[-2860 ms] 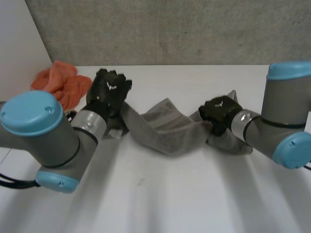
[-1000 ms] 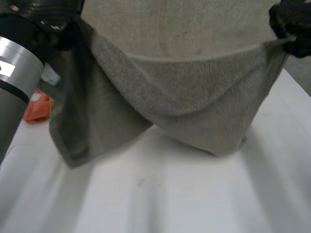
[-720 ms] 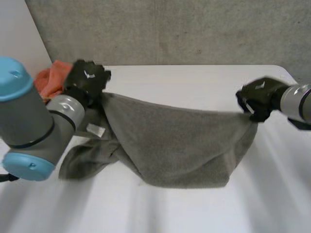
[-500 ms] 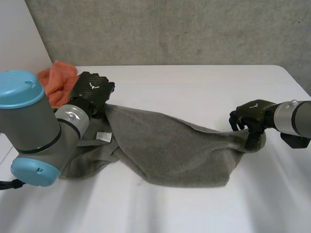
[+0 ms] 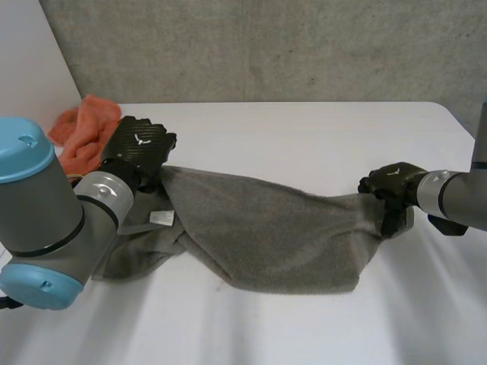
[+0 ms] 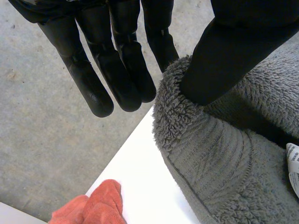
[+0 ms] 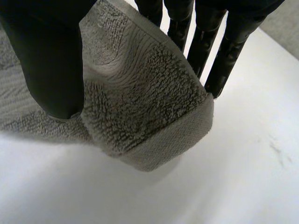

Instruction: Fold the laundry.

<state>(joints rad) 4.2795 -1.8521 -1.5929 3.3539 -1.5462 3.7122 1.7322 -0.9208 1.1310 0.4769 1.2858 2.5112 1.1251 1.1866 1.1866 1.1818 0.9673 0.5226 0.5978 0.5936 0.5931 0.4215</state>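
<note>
A grey towel [image 5: 274,236] lies stretched across the white table [image 5: 304,137] between my two hands. My left hand [image 5: 141,148] is at its left end. There the thumb [image 6: 229,56] presses into the rolled edge of the towel [image 6: 224,154] and the straight fingers [image 6: 119,70] stand on the other side, pinching it. A white label [image 5: 160,218] shows near that end. My right hand [image 5: 392,182] holds the right corner. That corner of the towel [image 7: 140,107] sits between the thumb [image 7: 46,56] and the fingers [image 7: 224,56], just off the table.
An orange cloth [image 5: 84,129] lies bunched at the table's back left, close behind my left hand, and it shows past the fingertips as the orange cloth [image 6: 100,205]. A grey wall rises behind the table. My left arm [image 5: 46,213] stands over the front left.
A second ago the towel already lay stretched on the table between the hands. Both hands have hardly come down and the towel rests on the table, still stretched.
</note>
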